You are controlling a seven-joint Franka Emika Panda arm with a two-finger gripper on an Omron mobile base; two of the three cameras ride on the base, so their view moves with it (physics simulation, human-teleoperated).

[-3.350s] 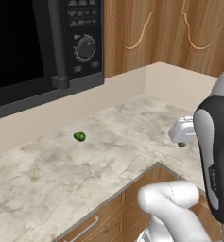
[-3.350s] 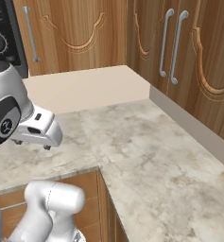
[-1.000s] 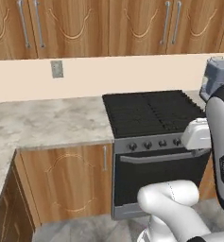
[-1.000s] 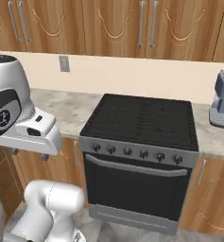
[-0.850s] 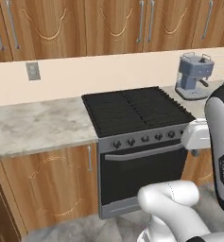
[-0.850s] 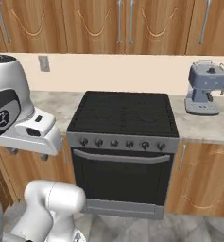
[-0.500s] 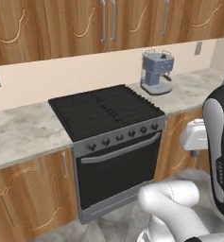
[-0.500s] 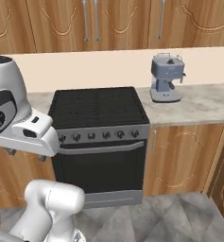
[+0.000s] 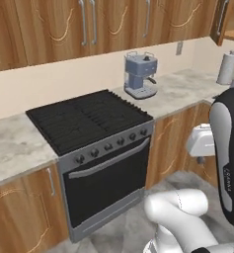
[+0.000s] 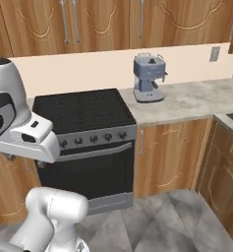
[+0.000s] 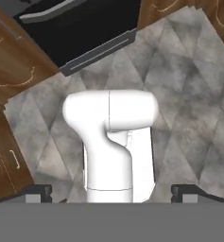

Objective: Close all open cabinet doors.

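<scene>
While your base has swung right since half a second ago, the stove (image 9: 89, 121) slides left and an open cabinet door (image 9: 220, 21) appears top right above the paper towel roll (image 9: 227, 67). Your gripper (image 11: 111, 193) shows only two tips wide apart, holding nothing.

A black stove (image 9: 89, 121) with a row of knobs (image 9: 113, 144) and a dark oven door (image 9: 106, 180) stands between two stretches of marble table (image 10: 191, 101). A blue-grey coffee machine (image 9: 140, 75) sits on the table just to the stove's right, against the beige wall. Farther right along the wall is an outlet (image 10: 214, 53). A paper towel roll (image 9: 227, 67) stands upright at the table's far end. The floor (image 10: 162, 221) is grey tile.
</scene>
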